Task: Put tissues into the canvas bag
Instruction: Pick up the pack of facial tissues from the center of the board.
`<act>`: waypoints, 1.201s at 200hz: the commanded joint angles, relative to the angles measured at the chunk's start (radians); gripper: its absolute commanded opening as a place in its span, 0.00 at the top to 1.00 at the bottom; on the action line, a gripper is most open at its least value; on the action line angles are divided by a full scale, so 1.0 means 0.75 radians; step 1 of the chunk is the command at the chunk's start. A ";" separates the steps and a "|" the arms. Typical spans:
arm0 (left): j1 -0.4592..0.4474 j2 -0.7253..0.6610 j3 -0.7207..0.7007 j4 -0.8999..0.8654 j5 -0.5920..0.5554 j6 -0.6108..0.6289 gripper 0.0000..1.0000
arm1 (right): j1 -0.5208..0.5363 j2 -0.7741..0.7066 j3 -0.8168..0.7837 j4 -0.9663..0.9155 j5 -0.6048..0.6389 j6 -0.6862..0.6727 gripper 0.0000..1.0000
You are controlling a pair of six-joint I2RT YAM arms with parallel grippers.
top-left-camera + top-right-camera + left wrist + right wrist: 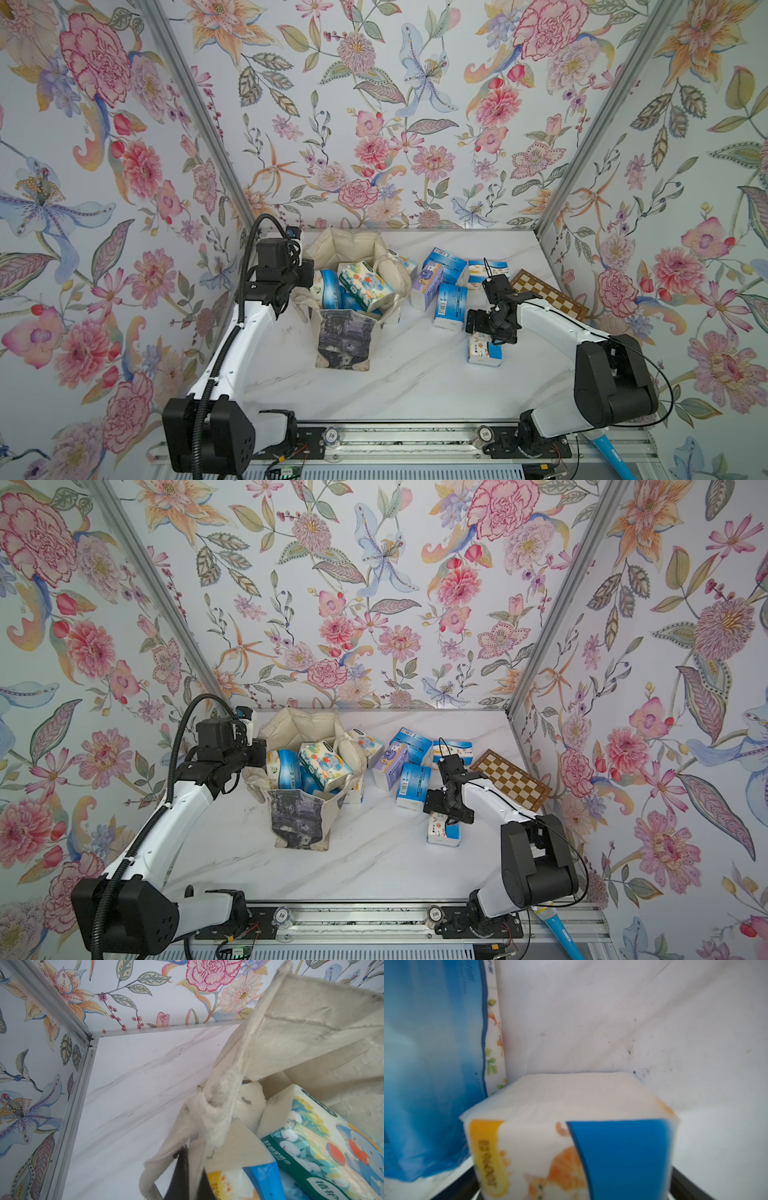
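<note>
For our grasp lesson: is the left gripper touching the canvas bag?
Touching. Left wrist view: rim of the canvas bag pinched between dark fingers of the shut left gripper.

Cat-print tissue pack (571, 1136) blurred, its near end beyond the frame edge

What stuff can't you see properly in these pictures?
- Lower tissue packs inside the cream canvas bag: in both top views, the upper packs and fabric walls cover them, so they can't be counted.
- Left gripper: in the left wrist view, bag fabric hides its jaws.
- Orange-cat blue-and-white tissue pack: in the right wrist view, the print is blurred and the bottom is cut off.
- Brown-and-cream wooden chessboard: in both top views, the right arm covers part.
</note>
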 commanded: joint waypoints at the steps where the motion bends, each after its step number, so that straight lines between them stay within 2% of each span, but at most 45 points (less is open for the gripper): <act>1: 0.015 -0.015 0.007 -0.007 -0.021 0.014 1.00 | -0.004 0.014 0.000 0.015 0.006 0.016 0.01; 85: 0.012 0.012 0.028 0.015 0.009 -0.008 1.00 | 0.031 -0.129 -0.154 -0.061 -0.022 0.091 0.00; 134: 0.013 0.011 0.027 0.013 0.021 -0.013 1.00 | 0.038 -0.134 -0.058 -0.089 0.013 0.054 0.14; 155: 0.013 -0.006 0.017 0.007 0.008 -0.011 1.00 | 0.041 -0.177 0.012 -0.148 0.043 0.031 0.16; 182: 0.013 -0.011 0.019 -0.004 0.002 -0.010 1.00 | 0.046 -0.265 0.217 -0.275 0.084 0.012 0.15; 202: 0.012 -0.012 0.024 -0.004 0.004 -0.017 1.00 | 0.103 -0.297 0.489 -0.299 0.101 -0.011 0.16; 222: 0.013 -0.011 0.026 -0.002 0.008 -0.027 1.00 | 0.236 -0.205 0.808 -0.291 0.136 -0.094 0.16; 240: 0.013 -0.014 0.022 -0.001 0.017 -0.036 1.00 | 0.384 -0.089 1.040 -0.211 0.089 -0.199 0.15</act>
